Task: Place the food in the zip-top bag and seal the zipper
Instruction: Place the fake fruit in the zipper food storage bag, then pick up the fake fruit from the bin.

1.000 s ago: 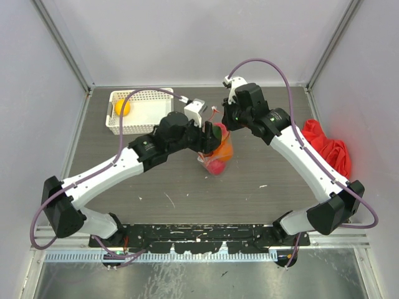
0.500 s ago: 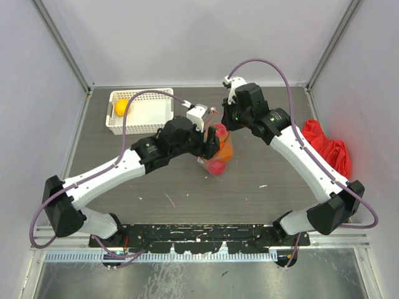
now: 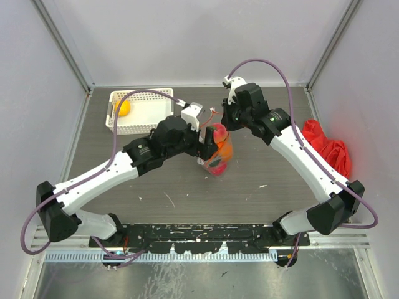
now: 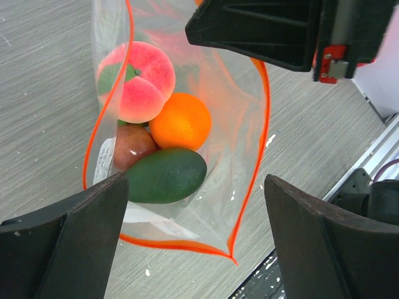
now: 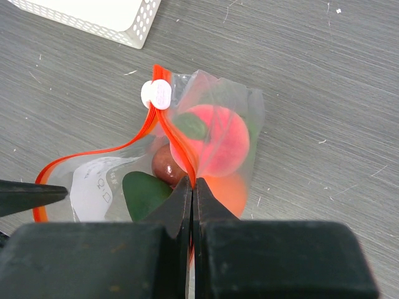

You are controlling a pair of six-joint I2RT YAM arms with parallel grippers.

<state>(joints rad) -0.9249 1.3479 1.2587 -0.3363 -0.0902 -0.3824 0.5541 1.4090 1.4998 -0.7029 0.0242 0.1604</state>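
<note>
Filling of clear plastic zip-top bag (image 4: 232, 134)
Right gripper (image 5: 192, 182) pinches the orange-red zipper strip (image 5: 93, 156); left gripper (image 4: 196, 187), jaws apart, should lift straight out.

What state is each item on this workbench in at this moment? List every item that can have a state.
zip-top bag: mouth open, at least four toy fruits inside.
zipper: unsealed, white slider at one end.
left pincer: open, above the bag's mouth.
right pincer: shut on the bag's orange edge.
white basket: holds one yellow-orange toy fruit.
red cloth: crumpled, lying at the far right.
</note>
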